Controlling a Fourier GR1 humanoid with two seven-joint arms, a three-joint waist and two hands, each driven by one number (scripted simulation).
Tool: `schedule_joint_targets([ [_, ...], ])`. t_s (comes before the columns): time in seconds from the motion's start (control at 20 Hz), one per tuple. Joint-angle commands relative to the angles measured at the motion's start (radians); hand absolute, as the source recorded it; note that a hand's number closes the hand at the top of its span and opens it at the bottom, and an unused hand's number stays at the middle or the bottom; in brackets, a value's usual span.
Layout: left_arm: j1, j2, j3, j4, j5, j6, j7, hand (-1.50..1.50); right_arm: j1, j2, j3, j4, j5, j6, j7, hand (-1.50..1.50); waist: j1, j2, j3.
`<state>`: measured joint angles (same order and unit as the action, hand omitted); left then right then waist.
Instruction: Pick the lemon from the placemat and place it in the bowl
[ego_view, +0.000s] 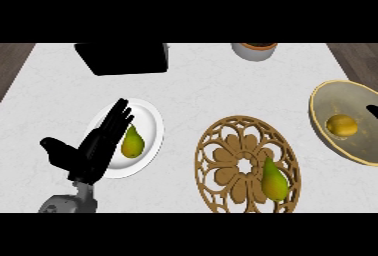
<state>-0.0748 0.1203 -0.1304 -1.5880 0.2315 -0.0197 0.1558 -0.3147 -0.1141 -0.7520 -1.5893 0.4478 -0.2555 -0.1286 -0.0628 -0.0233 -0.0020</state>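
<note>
While round, lemon (342, 125) sits in bowl (325, 102).

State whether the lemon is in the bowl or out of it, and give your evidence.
In. The lemon lies inside the bowl at the counter's right edge, ringed by its rim. The placemat holds only a pear.

Two pears: one (132, 142) on the left, one (274, 181) at lower right. One lemon (342, 125), one bowl (322, 107), one white plate (151, 120), one round wooden placemat (221, 145), one pot (255, 51) and one black box (122, 57) along the top.
</note>
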Motion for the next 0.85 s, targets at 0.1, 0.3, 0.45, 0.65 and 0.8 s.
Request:
schedule_joint_targets([
  [0.1,0.027,0.020,0.029,-0.010,0.030,-0.020,0.002,0.00,0.335,0.111,0.114,-0.364,-0.140,0.030,-0.045,-1.50,-0.009,-0.003,0.001],
  [0.3,0.034,0.005,0.029,0.013,0.006,0.002,-0.031,0.00,0.555,0.113,0.206,-0.535,-0.234,0.034,-0.060,1.50,-0.043,-0.004,0.001],
  [0.45,0.037,0.024,0.037,-0.018,0.009,0.001,-0.009,0.00,0.715,0.113,0.295,-0.601,-0.283,0.006,-0.086,1.50,-0.054,-0.009,0.005],
  [0.65,0.061,0.010,0.041,-0.028,0.007,0.020,-0.018,0.00,0.905,0.114,0.429,-0.631,-0.331,-0.037,-0.137,1.50,-0.072,-0.012,0.007],
  [0.8,0.068,0.013,0.039,-0.015,0.011,0.005,-0.026,0.00,1.041,0.114,0.552,-0.597,-0.333,-0.001,-0.194,1.50,-0.086,-0.009,0.007],
])
